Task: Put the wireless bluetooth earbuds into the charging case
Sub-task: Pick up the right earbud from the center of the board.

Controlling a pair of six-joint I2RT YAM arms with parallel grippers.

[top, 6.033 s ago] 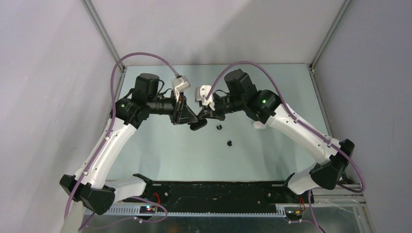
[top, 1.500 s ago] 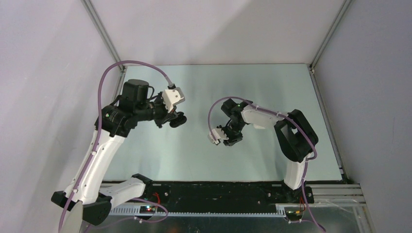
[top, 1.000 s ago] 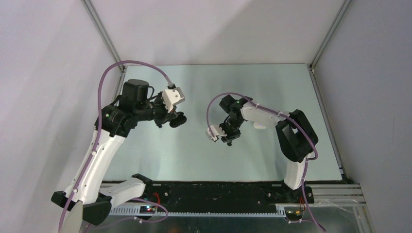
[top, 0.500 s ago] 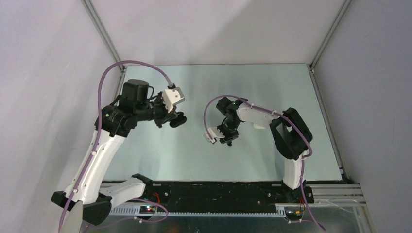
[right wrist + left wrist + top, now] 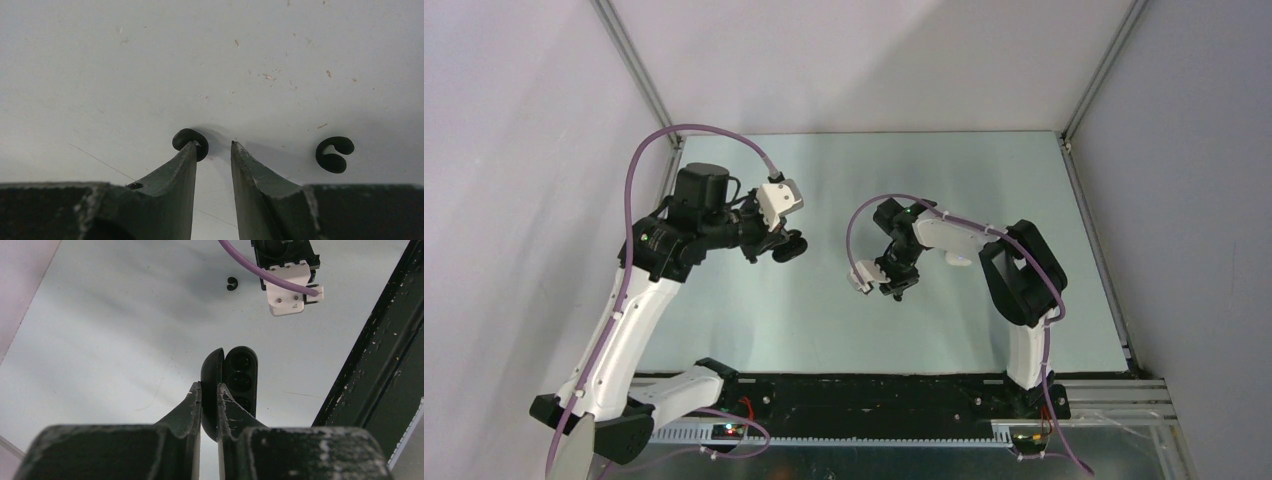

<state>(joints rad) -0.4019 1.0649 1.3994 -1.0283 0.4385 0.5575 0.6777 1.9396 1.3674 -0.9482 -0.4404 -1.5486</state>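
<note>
My left gripper (image 5: 209,386) is shut on one half of the open black charging case (image 5: 241,374) and holds it above the table; the case's inner sockets face the left wrist camera. It also shows in the top view (image 5: 790,247). My right gripper (image 5: 214,146) is open, pointing down at the table. One black earbud (image 5: 190,140) lies at its left fingertip, partly hidden by it, outside the gap. A second black earbud (image 5: 334,154) lies apart to the right. One black bud (image 5: 231,284) shows in the left wrist view. No white buds are in view.
A small white object (image 5: 960,261) lies under my right arm's forearm. The right wrist's white camera mount (image 5: 861,277) hangs by the gripper. A black rail (image 5: 874,395) runs along the near edge; metal posts stand at the back corners.
The arms have parted from mid-table. The left one drew back left with the case and holds still. The right gripper dropped to the buds and shifted slightly over them.
</note>
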